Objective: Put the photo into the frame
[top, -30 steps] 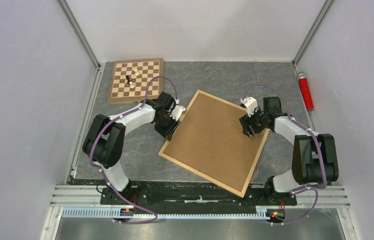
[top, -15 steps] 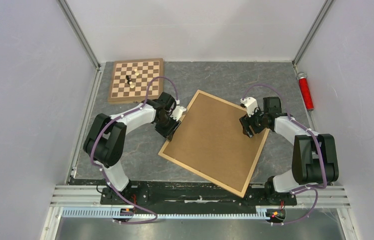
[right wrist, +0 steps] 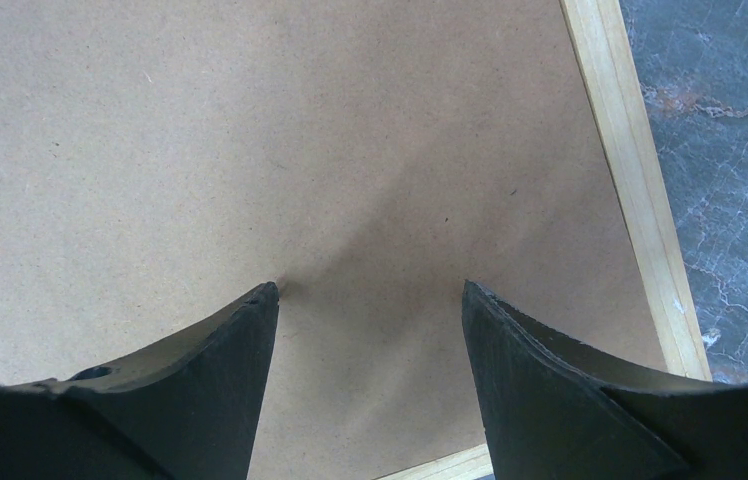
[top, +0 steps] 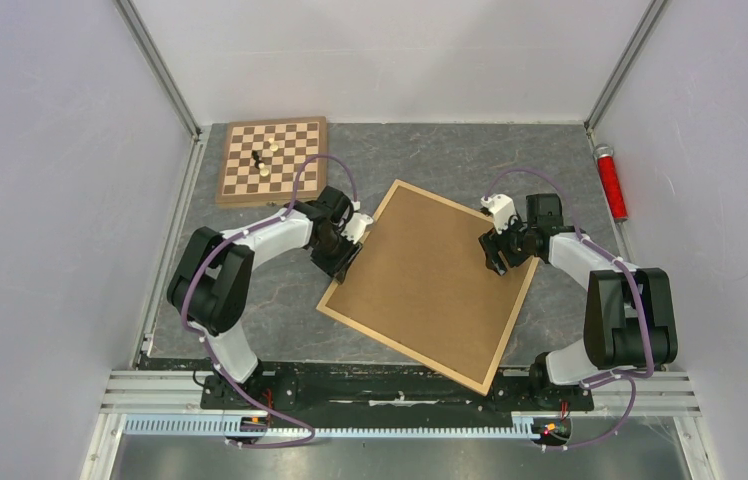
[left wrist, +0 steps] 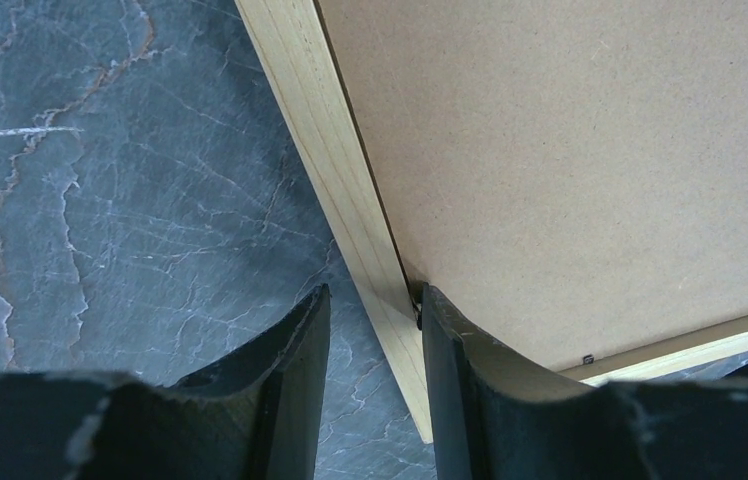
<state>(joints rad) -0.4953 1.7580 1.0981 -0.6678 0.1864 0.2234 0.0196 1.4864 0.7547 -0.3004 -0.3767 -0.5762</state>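
Note:
The frame point(top: 512, 327), thin light wood, lies tilted on the grey table with a brown backing board point(top: 425, 285) filling it. The photo is hidden. My left gripper point(top: 347, 255) is at the frame's left edge. In the left wrist view it point(left wrist: 375, 292) is open and straddles the wooden border point(left wrist: 315, 120): one finger over the table, the other at a small black tab point(left wrist: 416, 305) on the backing board point(left wrist: 570, 150). My right gripper point(top: 495, 262) is open, and in its wrist view it point(right wrist: 370, 286) rests both tips on the backing board point(right wrist: 250, 130) near the right border point(right wrist: 630, 180).
A checkered chessboard point(top: 272, 160) carrying a few chess pieces point(top: 262, 162) sits at the back left of the table. A red cylinder point(top: 610, 182) lies along the right wall. White walls enclose the table point(top: 450, 150) on three sides.

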